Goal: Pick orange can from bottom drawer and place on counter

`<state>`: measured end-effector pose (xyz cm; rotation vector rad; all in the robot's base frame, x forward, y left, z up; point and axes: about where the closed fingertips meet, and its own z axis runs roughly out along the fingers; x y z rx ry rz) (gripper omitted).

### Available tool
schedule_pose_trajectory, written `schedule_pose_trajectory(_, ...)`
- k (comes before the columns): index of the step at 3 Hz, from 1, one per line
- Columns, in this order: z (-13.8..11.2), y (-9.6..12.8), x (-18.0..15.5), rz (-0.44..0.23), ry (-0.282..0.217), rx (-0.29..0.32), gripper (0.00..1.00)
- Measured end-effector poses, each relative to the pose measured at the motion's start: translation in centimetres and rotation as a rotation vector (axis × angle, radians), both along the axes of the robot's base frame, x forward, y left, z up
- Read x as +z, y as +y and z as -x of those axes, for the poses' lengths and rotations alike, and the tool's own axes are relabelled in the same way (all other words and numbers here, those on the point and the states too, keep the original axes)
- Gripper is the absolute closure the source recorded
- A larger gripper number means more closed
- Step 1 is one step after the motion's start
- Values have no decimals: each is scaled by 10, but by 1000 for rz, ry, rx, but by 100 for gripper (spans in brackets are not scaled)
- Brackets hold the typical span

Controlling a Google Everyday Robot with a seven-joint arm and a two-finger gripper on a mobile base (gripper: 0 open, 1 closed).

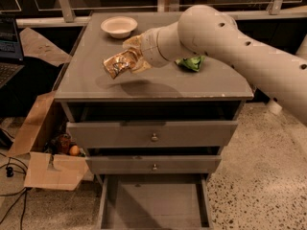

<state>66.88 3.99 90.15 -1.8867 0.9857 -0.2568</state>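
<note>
your jaws hang above the left-middle part of the counter (91, 87), opening around the can (117, 64). the can juts out from them toward the camera's left, tilted on its side and clear of the surface, with its shadow lying on the grey top just beneath. the bottom drawer (153, 210) stands pulled out far below the jaws, down by the floor, so the lifting part looks done and what remains is to finish letting the can go.

expect the can to be light, with thin, smooth metal walls. it will dent if you squeeze harder, and it could slide in the hold if you swing it fast. the grip seems to sit near one end, with most of the body overhanging, so a bump on the free end could twist it loose. across the middle of the round wall would be the steadier place to hold.

lowered as it lies, it would likely roll, and the counter's left edge is near. tip it upright first if you can.

the white bowl (119, 26) sits beyond the jaws, and the green bag (192, 63) lies well off on their other side, partly behind the arm. neither is under the can.
</note>
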Motion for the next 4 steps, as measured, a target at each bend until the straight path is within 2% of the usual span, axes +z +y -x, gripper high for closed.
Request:
schedule_pose_trajectory(2, 0, 0, 0, 0, 0, 0, 13)
schedule_pose_trajectory(3, 0, 0, 0, 0, 0, 0, 0)
schedule_pose_trajectory(4, 0, 0, 0, 0, 0, 0, 0)
